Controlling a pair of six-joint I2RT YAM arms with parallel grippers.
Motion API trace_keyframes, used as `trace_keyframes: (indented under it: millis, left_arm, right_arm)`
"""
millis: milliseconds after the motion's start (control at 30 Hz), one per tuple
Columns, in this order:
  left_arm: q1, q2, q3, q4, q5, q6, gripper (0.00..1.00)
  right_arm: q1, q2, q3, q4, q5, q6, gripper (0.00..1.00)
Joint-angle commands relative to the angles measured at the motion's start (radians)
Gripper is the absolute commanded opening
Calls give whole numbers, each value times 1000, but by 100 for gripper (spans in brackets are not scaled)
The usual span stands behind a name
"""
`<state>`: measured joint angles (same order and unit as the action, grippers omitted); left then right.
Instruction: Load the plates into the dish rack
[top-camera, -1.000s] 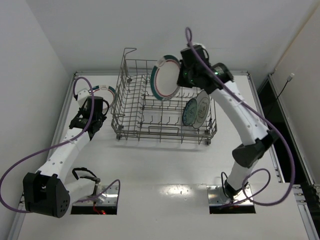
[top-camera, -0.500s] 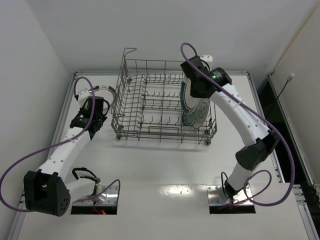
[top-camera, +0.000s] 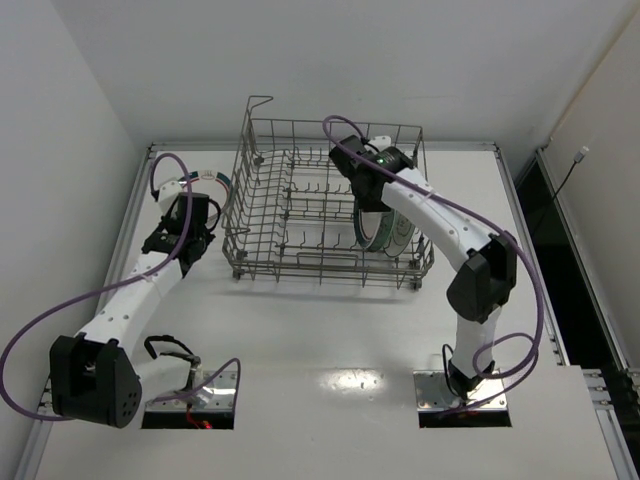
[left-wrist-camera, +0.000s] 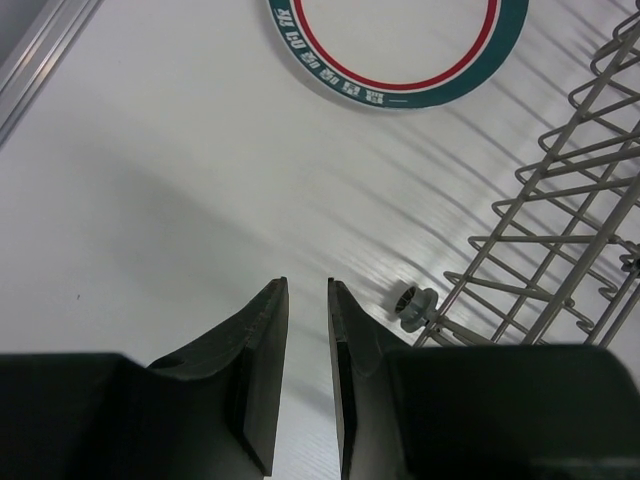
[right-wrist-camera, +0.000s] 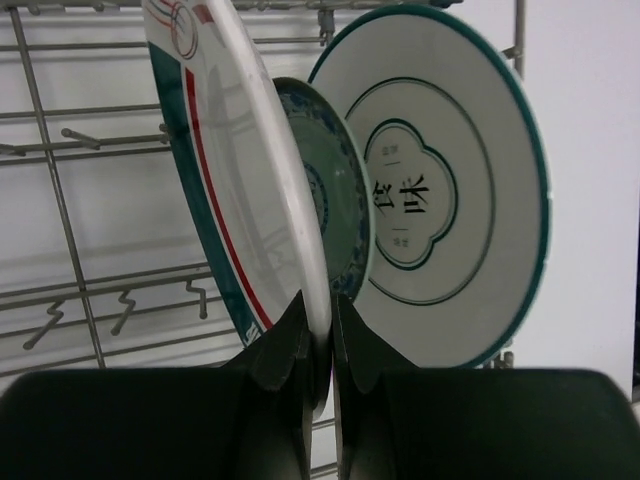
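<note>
**Dish rack** (top-camera: 300, 265): grey wire basket with upright prongs. All places below are given from it.

**Green-and-red ringed plate** (right-wrist-camera: 225, 190): inside the rack at its right end, on edge and leaning slightly, just left of the teal patterned plate. The right gripper (right-wrist-camera: 318, 312) is clamped on its rim.
- Handling (judged): stiff and smooth-glazed, likely slick between narrow pads and liable to chip against wire. The rim is the only practical hold. It should be let go only once the lower edge sits between prongs.

**Teal patterned plate** (right-wrist-camera: 335, 215): racked upright, between the held plate and the dark-rimmed one.

**White dark-rimmed plate** (right-wrist-camera: 440, 190): racked upright, nearest the rack's right wall, printed face showing.

**Second ringed plate** (left-wrist-camera: 400, 50): flat on the table (top-camera: 300, 340), just outside the rack's left wall, not yet loaded.
- Handling (judged): lying flat, it offers only its thin edge, so one finger must get under the rim.

**Left gripper** (left-wrist-camera: 307, 290): outside the rack's left wall, near the rack foot (left-wrist-camera: 412, 303). Its fingers are narrowly parted with nothing between them.

**Change noted:**
- A second ago the held plate was high over the rack's far side, its face turned to the overhead camera.
- Half a second ago it hung edge-on above the two racked plates.
- Now it is down among them.
- The left arm and the second ringed plate have not moved.
</note>
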<state>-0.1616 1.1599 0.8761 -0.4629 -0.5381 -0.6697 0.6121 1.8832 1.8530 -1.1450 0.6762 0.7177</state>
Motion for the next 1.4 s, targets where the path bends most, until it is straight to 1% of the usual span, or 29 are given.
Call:
trace_keyframes:
  millis: [0, 100, 133, 167, 200, 233, 267, 333, 367, 400, 433, 467, 500, 533, 567, 600, 633, 700, 767, 833, 933, 967, 1000, 1067, 1100, 1167, 1200, 1233, 1367]
  left_arm:
    - [11, 7, 34, 15, -8, 4, 20]
    - [11, 21, 34, 15, -32, 4, 20]
    - [11, 36, 34, 4, -51, 4, 20]
    - [11, 37, 44, -12, -77, 4, 20]
    - [11, 52, 44, -22, -141, -5, 20]
    - [11, 61, 44, -31, -173, -14, 20]
    - [11, 61, 44, -54, -207, -60, 20]
    - [11, 61, 55, -54, -243, -77, 22]
    - [11, 61, 55, -40, -217, -77, 23]
    - [36, 76, 105, -40, -192, -77, 29]
    - [54, 95, 138, -63, -134, -90, 39]
    - [78, 148, 174, -97, -93, -90, 42]
    - [144, 177, 248, -111, -47, -99, 48]
    - [181, 205, 280, -111, 55, -99, 68]
    - [218, 231, 306, -111, 113, -109, 76]
    - [258, 277, 328, -111, 171, -110, 80]
    - [331, 302, 363, -93, 291, -122, 82]
    - [385, 351, 373, -34, 393, -134, 83]
    - [453, 424, 348, 27, 536, -168, 83]
    - [491, 467, 269, 188, 665, -177, 83]
    - [516, 512, 192, 383, 739, -200, 83]
    - [516, 538, 172, 436, 797, -209, 83]
    - [516, 547, 150, 545, 819, -220, 83]
    - [525, 590, 110, 631, 852, -240, 83]
    - [525, 610, 110, 700, 866, -255, 83]
    - [537, 656, 110, 768, 900, -265, 83]
    - [548, 681, 101, 809, 944, -281, 83]
    - [563, 734, 101, 869, 960, -304, 83]
    - [596, 856, 110, 919, 1000, -352, 83]
  right_arm:
    - [5, 23, 11, 8, -29, 9, 1]
    - [5, 33, 44, 17, -87, 9, 17]
    - [5, 33, 63, 18, -119, -6, 39]
    - [5, 33, 75, 18, -119, -6, 48]
    - [5, 10, 87, 7, -119, -6, 55]
    - [-5, -4, 97, 7, -119, -6, 65]
    - [-5, -24, 97, 7, -109, -6, 69]
    - [-23, -91, 71, 27, -109, -17, 74]
    - [-23, -116, 57, 40, -109, -26, 76]
    - [-23, -140, 43, 59, -118, -26, 76]
    - [-32, -163, 11, 103, -138, -37, 76]
    - [-32, -206, -6, 128, -148, -46, 76]
    - [-32, -225, -33, 146, -159, -58, 76]
    - [-32, -237, -47, 178, -168, -58, 76]
    - [-32, -249, -58, 189, -181, -67, 76]
    - [-41, -263, -76, 198, -181, -67, 76]
    - [-41, -263, -87, 217, -193, -78, 76]
    - [-54, -272, -118, 229, -207, -90, 76]
    - [-63, -295, -143, 258, -240, -90, 76]
    - [-74, -321, -185, 306, -283, -100, 76]
    - [-98, -343, -222, 347, -343, -121, 76]
    - [-107, -354, -236, 364, -352, -121, 76]
    - [-117, -354, -253, 375, -372, -130, 76]
    - [-126, -375, -278, 399, -401, -139, 76]
    - [-138, -375, -287, 410, -414, -139, 76]
    - [-150, -384, -314, 430, -447, -139, 76]
    - [-161, -384, -314, 450, -458, -150, 76]
    - [-161, -394, -330, 450, -469, -150, 76]
    - [-190, -394, -359, 481, -492, -150, 76]
